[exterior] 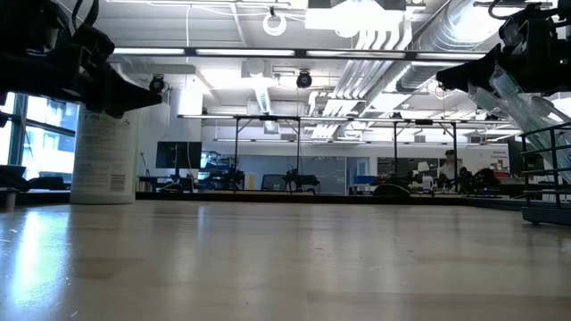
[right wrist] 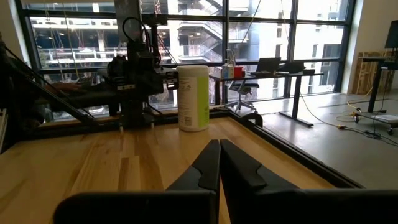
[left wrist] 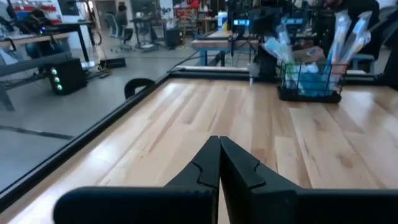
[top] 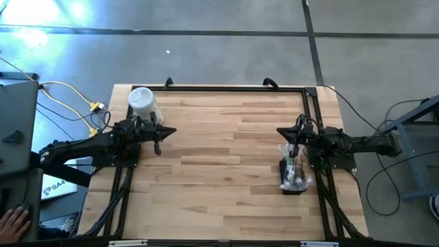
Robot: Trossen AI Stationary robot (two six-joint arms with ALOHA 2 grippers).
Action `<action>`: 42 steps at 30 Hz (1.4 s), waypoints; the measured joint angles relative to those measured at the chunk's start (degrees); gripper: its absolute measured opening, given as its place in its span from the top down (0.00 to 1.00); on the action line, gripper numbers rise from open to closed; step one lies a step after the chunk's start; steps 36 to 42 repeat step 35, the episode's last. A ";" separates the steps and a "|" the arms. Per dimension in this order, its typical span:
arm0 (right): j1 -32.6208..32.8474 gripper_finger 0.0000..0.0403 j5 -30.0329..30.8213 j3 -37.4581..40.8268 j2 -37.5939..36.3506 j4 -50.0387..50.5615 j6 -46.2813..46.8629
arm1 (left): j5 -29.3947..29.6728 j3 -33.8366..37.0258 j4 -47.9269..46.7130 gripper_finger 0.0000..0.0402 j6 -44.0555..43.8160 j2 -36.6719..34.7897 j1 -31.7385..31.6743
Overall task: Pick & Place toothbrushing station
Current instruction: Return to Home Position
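We see the left gripper held level above the left side of the surface. It points inward beside a white canister, fingers pressed together and holding nothing. The right gripper faces it from the right side, likewise closed and empty. The black mesh holder stands just beside the right arm, toothbrushes upright inside.

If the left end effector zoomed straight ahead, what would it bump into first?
Probably the right end effector: the shut left end effector points across the bare table, passing beside the mesh holder. Depth is hard to judge.
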State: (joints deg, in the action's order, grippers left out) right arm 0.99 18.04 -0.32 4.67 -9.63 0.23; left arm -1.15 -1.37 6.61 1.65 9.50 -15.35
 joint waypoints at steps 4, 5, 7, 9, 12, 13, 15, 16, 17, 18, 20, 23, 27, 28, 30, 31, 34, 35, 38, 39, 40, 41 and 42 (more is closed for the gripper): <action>0.00 1.00 0.00 0.00 0.00 0.00 0.00 | -0.01 0.04 -2.04 1.00 -0.34 0.01 0.00; 0.00 1.00 0.00 0.00 0.00 0.00 0.00 | -0.02 0.06 -2.52 1.00 -0.47 0.00 0.00; 0.00 1.00 0.00 0.00 0.00 0.00 0.00 | -0.02 0.09 -3.50 1.00 -0.60 0.00 0.00; 0.00 1.00 0.00 0.00 0.00 0.00 0.00 | -0.02 0.09 -4.00 1.00 -0.61 0.02 0.00; 0.00 1.00 0.00 0.00 0.01 0.00 0.00 | -0.02 0.11 -3.81 1.00 -0.63 0.00 0.00; 0.00 1.00 0.00 0.00 0.00 0.00 0.00 | -0.02 0.11 -3.83 1.00 -0.63 0.02 0.00; 0.00 1.00 0.00 0.00 0.01 0.00 0.00 | -0.02 0.11 -3.79 0.99 -0.63 0.00 0.00; 0.00 1.00 0.00 0.00 0.01 0.00 0.00 | -0.03 0.11 -3.78 0.99 -0.63 0.00 0.00; 0.00 1.00 0.00 0.00 0.00 0.00 0.00 | -0.02 0.11 -3.81 0.99 -0.63 0.00 0.00; 0.00 1.00 0.00 0.00 0.00 0.00 0.00 | -0.03 0.12 -3.81 0.99 -0.63 0.00 0.00; 0.00 1.00 0.00 0.00 0.00 0.00 0.00 | -0.04 0.13 -3.78 0.99 -0.63 0.00 0.00; 0.00 1.00 0.00 0.00 0.00 0.00 0.00 | -0.04 0.13 -3.81 0.99 -0.63 0.00 0.00; 0.00 1.00 0.00 0.00 0.00 0.00 0.00 | -0.04 0.15 -3.78 0.99 -0.63 0.00 0.00; 0.00 1.00 0.00 0.00 0.02 0.00 0.00 | -0.04 0.15 -3.78 0.99 -0.63 0.00 0.00; 0.00 1.00 0.00 0.00 0.01 0.00 0.00 | -0.04 0.15 -3.78 0.99 -0.63 0.00 0.00; 0.00 1.00 0.00 0.00 0.01 0.00 0.00 | -0.04 0.15 -3.78 0.99 -0.63 0.00 0.00; 0.01 1.00 0.00 0.00 0.02 0.00 0.00 | -0.07 0.15 -3.78 0.99 -0.63 0.00 0.00; 0.00 1.00 0.00 0.00 0.00 0.00 0.00 | -0.07 0.15 -3.78 0.99 -0.63 0.00 0.00; 0.00 1.00 0.00 0.00 0.00 0.00 0.00 | -0.07 0.15 -3.78 0.99 -0.63 0.00 0.00; 0.00 1.00 0.00 0.00 0.00 0.00 0.00 | -0.07 0.15 -3.78 0.99 -0.63 0.00 0.00; 0.00 1.00 0.00 0.00 0.00 0.00 0.00 | -0.07 0.15 -3.78 0.99 -0.63 0.00 0.00; 0.00 1.00 0.00 0.00 0.00 0.00 0.00 | -0.07 0.15 -3.78 0.99 -0.63 0.00 0.00; 0.00 1.00 0.00 0.00 0.00 0.00 0.00 | -0.07 0.15 -3.78 0.99 -0.63 0.00 0.00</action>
